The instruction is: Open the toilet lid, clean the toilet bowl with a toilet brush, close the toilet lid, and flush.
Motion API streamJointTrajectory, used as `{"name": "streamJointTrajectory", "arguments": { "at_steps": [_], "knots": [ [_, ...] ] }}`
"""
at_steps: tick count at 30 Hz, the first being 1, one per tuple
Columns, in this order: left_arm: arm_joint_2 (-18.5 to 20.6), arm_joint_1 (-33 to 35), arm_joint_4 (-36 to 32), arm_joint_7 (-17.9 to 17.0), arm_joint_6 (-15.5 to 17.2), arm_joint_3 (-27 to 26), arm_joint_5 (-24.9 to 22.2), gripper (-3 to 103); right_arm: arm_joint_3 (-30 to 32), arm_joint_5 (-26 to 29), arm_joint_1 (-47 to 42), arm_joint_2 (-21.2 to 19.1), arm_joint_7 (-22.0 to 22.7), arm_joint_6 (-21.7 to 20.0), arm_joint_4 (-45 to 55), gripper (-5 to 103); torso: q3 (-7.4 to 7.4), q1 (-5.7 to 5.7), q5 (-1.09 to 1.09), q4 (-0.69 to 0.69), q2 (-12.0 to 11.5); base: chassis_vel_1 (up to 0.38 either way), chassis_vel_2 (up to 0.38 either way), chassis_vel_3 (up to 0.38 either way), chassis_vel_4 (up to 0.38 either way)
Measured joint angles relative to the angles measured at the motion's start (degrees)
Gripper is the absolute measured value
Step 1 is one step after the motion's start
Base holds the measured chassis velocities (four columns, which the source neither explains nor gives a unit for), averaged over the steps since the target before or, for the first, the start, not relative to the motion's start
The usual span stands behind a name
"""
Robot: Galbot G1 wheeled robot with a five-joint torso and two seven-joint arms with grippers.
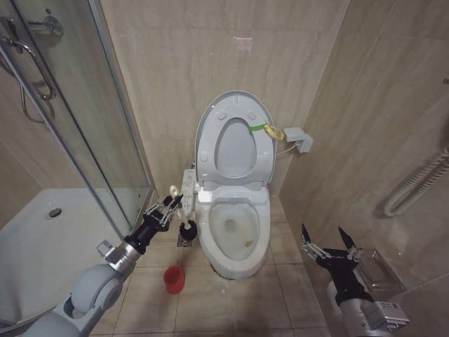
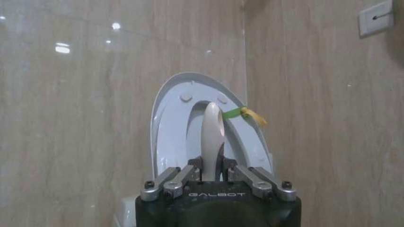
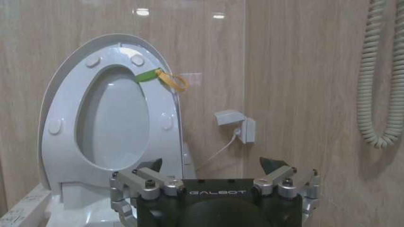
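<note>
The toilet lid (image 1: 235,149) stands raised against the back wall with the ring seat (image 1: 210,140) up in front of it; a yellow-green band (image 1: 271,130) hangs at its edge. Below, the toilet bowl (image 1: 236,232) lies uncovered. My left gripper (image 1: 168,208) is left of the bowl, shut on the toilet brush (image 1: 186,229), dark bristles down, above the floor. The red holder (image 1: 174,279) sits on the tiles below. In the left wrist view the gripper (image 2: 213,172) clamps the white handle (image 2: 213,135) before the lid (image 2: 194,137). My right gripper (image 1: 330,242) (image 3: 211,165) hangs open right of the bowl, facing the lid (image 3: 117,123).
A glass shower door (image 1: 91,126) and white shower tray (image 1: 42,239) fill the left. A long remote panel (image 1: 188,181) hangs beside the bowl. A wall box (image 1: 298,139) with a cable is right of the lid, and a coiled hose (image 1: 414,186) hangs on the right wall.
</note>
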Motion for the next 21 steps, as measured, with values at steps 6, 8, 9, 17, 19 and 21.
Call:
{"name": "streamJointTrajectory", "arguments": {
  "at_steps": [6, 8, 9, 17, 19, 21],
  "knots": [
    [1.4, -4.9, 1.8, 0.0, 0.0, 2.6, -1.0, 20, 0.0, 0.0, 0.0, 0.0, 0.0, 0.0, 0.0, 100, 0.00, 0.00, 0.00, 0.00, 0.0, 0.000, 0.000, 0.000, 0.000],
    [1.5, -6.0, 2.4, 0.1, 0.0, 3.2, -1.1, 20, 0.0, 0.0, 0.0, 0.0, 0.0, 0.0, 0.0, 100, 0.00, 0.00, 0.00, 0.00, 0.0, 0.000, 0.000, 0.000, 0.000],
    [1.6, -6.9, 2.8, 0.1, 0.0, 3.7, -1.2, 20, 0.0, 0.0, 0.0, 0.0, 0.0, 0.0, 0.0, 100, 0.00, 0.00, 0.00, 0.00, 0.0, 0.000, 0.000, 0.000, 0.000],
    [1.0, -12.9, 6.9, 0.2, -0.1, 9.2, -1.5, 20, 0.0, 0.0, 0.0, 0.0, 0.0, 0.0, 0.0, 100, 0.00, 0.00, 0.00, 0.00, 0.0, 0.000, 0.000, 0.000, 0.000],
    [0.8, -13.6, 7.4, 0.2, -0.1, 10.3, -1.5, 20, 0.0, 0.0, 0.0, 0.0, 0.0, 0.0, 0.0, 100, 0.00, 0.00, 0.00, 0.00, 0.0, 0.000, 0.000, 0.000, 0.000],
    [0.7, -14.3, 7.8, 0.2, -0.1, 11.2, -1.5, 20, 0.0, 0.0, 0.0, 0.0, 0.0, 0.0, 0.0, 100, 0.00, 0.00, 0.00, 0.00, 0.0, 0.000, 0.000, 0.000, 0.000]
  ]
}}
